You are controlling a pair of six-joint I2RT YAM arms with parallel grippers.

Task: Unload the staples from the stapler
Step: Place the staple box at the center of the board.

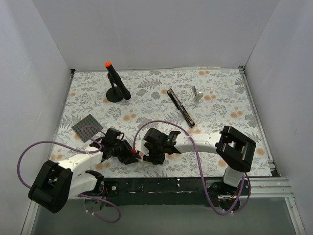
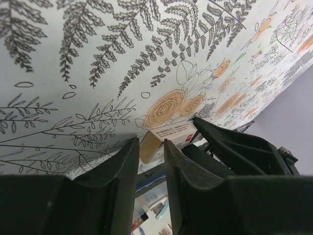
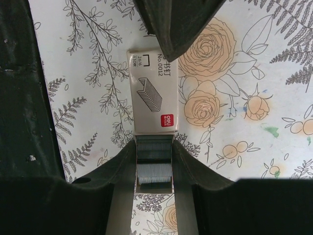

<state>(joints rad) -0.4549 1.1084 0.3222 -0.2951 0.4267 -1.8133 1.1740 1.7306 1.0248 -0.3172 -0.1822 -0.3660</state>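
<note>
The slim black bar-shaped stapler [image 1: 181, 107] lies flat on the matte fern-and-rose printed tablecloth [image 1: 230, 98], right of centre and towards the back, well apart from both arms. Its long axis runs diagonally, 1 end toward the far left and the other toward the near right. A small silvery metal piece [image 1: 197, 94] sits near its far end, to the right.

Near the front edge the 2 grippers meet tip to tip over a small beige cardboard staple box [image 3: 152, 93] printed with a staple drawing and a red logo. The left gripper [image 2: 150, 143] holds its part-open jaws around 1 end of the box, with matte black wedge-shaped fingers. The right gripper [image 3: 154, 145] is clamped on the grey ribbed block of staples [image 3: 154, 164] that sticks out of the other end.
</note>
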